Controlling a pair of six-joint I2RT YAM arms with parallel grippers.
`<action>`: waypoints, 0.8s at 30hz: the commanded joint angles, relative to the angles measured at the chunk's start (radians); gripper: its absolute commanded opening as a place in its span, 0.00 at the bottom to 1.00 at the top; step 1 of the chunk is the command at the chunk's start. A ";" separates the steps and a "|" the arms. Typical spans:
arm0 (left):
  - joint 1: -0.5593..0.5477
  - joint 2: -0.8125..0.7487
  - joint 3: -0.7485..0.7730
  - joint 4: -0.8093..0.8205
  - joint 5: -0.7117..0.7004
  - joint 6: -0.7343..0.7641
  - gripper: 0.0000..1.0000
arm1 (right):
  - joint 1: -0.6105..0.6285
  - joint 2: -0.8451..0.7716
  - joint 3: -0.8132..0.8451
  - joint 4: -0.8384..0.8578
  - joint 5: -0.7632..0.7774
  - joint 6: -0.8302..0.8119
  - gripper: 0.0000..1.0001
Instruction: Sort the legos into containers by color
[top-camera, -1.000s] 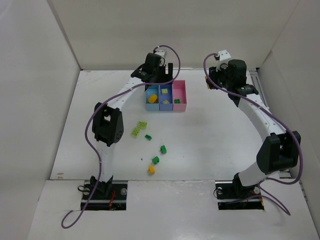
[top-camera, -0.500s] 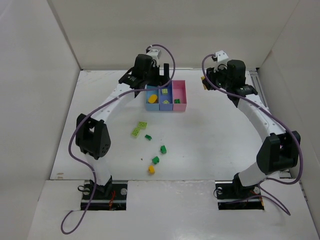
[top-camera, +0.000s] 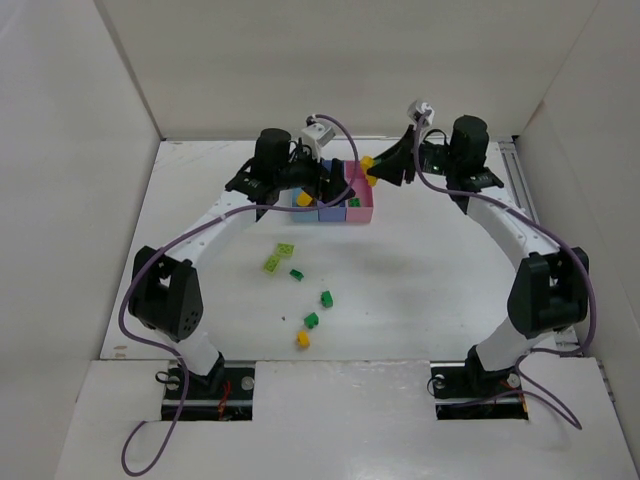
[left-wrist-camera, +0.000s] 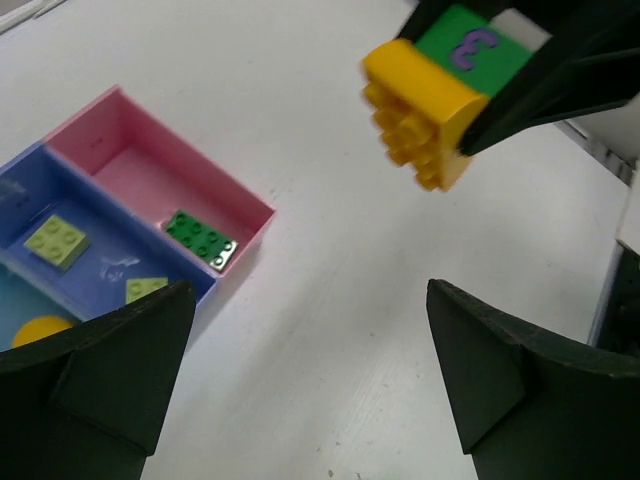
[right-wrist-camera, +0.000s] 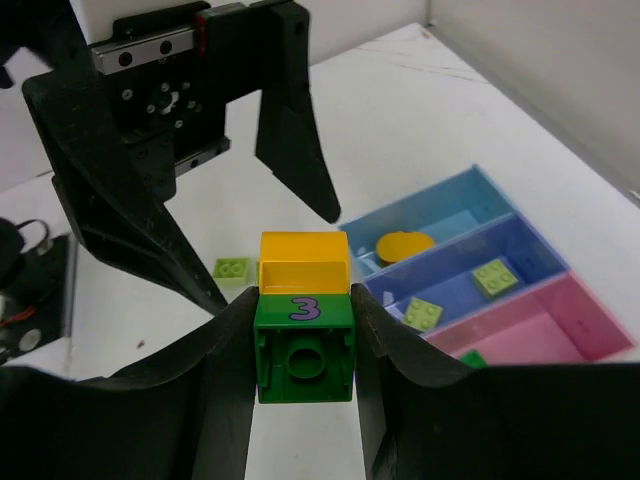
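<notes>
My right gripper (top-camera: 378, 172) is shut on a stacked pair of legos, a green brick marked 3 (right-wrist-camera: 303, 335) joined to a yellow one (right-wrist-camera: 303, 260), held in the air just right of the containers. The pair also shows in the left wrist view (left-wrist-camera: 432, 95). My left gripper (top-camera: 340, 186) is open and empty above the pink bin's near side, facing the right gripper (left-wrist-camera: 310, 385). The light blue bin (top-camera: 300, 212) holds a yellow brick (left-wrist-camera: 40, 330). The purple bin (top-camera: 330, 213) holds two lime bricks (left-wrist-camera: 56, 240). The pink bin (top-camera: 362, 211) holds a green brick (left-wrist-camera: 201, 239).
Several loose legos lie on the table in front of the bins: two lime (top-camera: 285, 248) (top-camera: 272, 264), three green (top-camera: 296, 274) (top-camera: 326, 298) (top-camera: 311, 320) and one yellow-orange (top-camera: 302, 339). White walls close in the table on three sides.
My left gripper has risen and turned over the bins. My right gripper has moved left toward the bins with the stacked legos in it.
</notes>
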 joint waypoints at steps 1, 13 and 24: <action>0.002 -0.054 -0.001 0.101 0.236 0.051 1.00 | 0.024 0.015 0.016 0.163 -0.200 0.076 0.00; 0.002 -0.024 -0.001 0.305 0.430 -0.024 1.00 | 0.053 0.014 -0.050 0.539 -0.216 0.447 0.00; 0.020 -0.005 -0.029 0.442 0.450 -0.136 0.51 | 0.086 0.060 -0.088 0.824 -0.174 0.681 0.00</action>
